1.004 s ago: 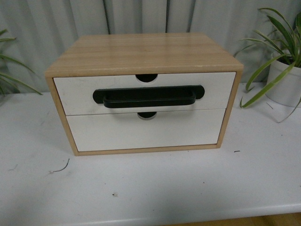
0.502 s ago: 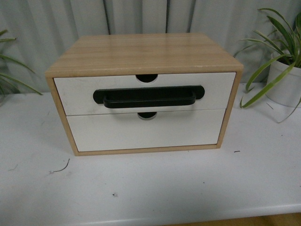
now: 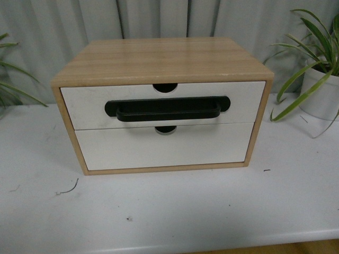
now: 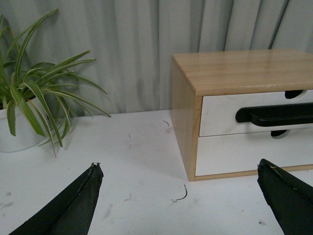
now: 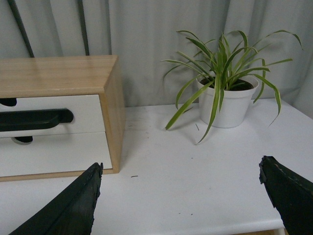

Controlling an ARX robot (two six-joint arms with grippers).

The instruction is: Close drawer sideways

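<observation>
Standing wide apart, the left gripper [image 4: 178,196] holds nothing, with the cabinet [image 4: 234,71] at 1 o'clock. The drawer [image 3: 164,106] sits almost flush. The right gripper [image 5: 181,198] is equally spread and empty; pushing off-centre could slide the cabinet itself.

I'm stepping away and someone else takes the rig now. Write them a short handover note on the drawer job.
Left gripper: open, empty, off the cabinet's left side.
Right gripper: open, empty, off its right side.
The white-fronted drawer with the long black bar handle sits in the light wood cabinet on the white table, with its front about level with the cabinet's frame.
Done: the drawer looks shut.
Left: nothing evident; confirm it is fully seated.
</observation>
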